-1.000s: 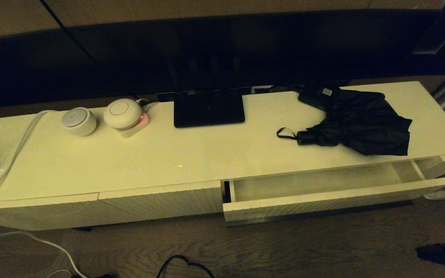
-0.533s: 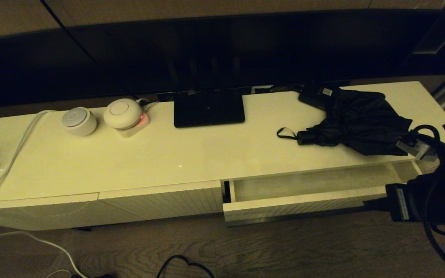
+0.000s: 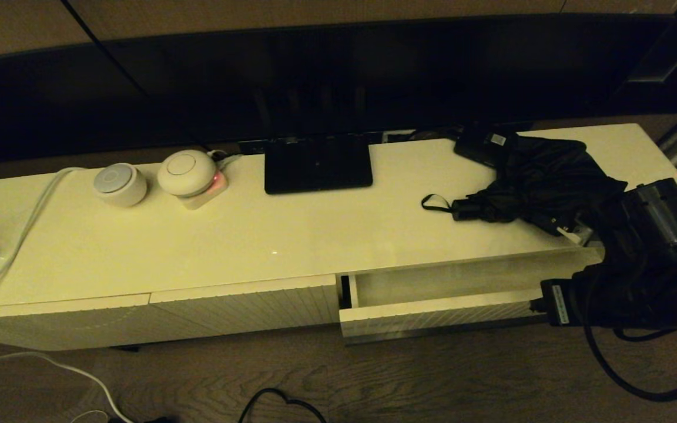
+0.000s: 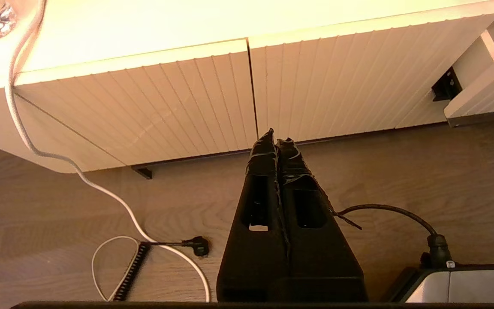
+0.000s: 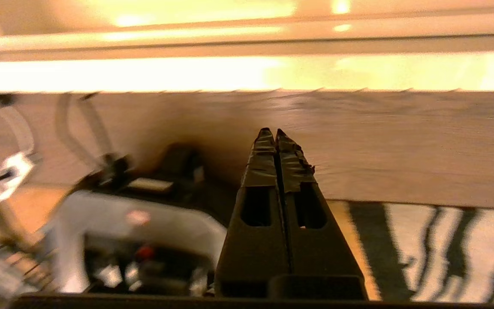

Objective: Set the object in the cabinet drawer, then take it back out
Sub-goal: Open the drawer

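head view: the black folding umbrella lies on the cabinet top, its short handle and wrist loop pointing away from the right arm, its baggy fabric just beside that arm's dark wrist housing. the cabinet drawer stands pulled out directly below the umbrella, interior bare. the right arm covers the drawer's near end; its fingertips are not visible here. beyond the umbrella sits a small black box with a white label, and further left a flat black stand.

left wrist view: the left gripper hangs low before the ribbed closed panels, fingers pressed together, holding nothing, a white cable trailing across the wooden floor to one side of it.

right wrist view: the right gripper also shows its fingers together and empty, aimed down at the wooden floor just outside the open drawer, the scene smeared.

judgement: the step in hand looks like pushing the drawer closed. it would go best if the fingers stay together and press on the firm drawer front, not its top edge, where they could slip.
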`<state>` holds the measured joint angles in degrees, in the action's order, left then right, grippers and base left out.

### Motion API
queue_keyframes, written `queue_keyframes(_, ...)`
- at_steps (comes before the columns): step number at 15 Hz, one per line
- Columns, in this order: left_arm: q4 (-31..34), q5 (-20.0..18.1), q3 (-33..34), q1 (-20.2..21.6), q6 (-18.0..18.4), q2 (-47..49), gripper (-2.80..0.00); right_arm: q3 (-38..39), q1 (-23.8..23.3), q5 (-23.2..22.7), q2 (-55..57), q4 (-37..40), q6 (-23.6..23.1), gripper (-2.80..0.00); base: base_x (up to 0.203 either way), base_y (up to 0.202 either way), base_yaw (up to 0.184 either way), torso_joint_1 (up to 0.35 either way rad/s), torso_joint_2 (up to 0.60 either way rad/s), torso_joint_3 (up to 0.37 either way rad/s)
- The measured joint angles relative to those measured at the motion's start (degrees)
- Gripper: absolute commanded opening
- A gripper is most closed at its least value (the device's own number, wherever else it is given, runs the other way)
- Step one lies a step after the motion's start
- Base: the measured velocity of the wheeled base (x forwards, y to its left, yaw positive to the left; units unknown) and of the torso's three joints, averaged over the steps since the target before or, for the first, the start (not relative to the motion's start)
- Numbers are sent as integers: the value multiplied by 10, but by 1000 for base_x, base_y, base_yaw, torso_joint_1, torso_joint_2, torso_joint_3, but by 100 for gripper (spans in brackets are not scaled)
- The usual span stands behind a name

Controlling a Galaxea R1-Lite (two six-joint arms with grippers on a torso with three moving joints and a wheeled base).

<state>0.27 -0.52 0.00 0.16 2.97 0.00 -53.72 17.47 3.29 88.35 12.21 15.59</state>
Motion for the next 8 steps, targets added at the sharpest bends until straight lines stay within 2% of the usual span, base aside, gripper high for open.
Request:
queue_keyframes(3,0,0,0,0,1,0,-280,22,0,42,19,-53,-22,-280,0,0,0,0,0,0)
queue_keyframes(8,0,0,0,0,0,0,-280,31,-19,44,12,-89,-43,-280,0,0,0,0,0,0)
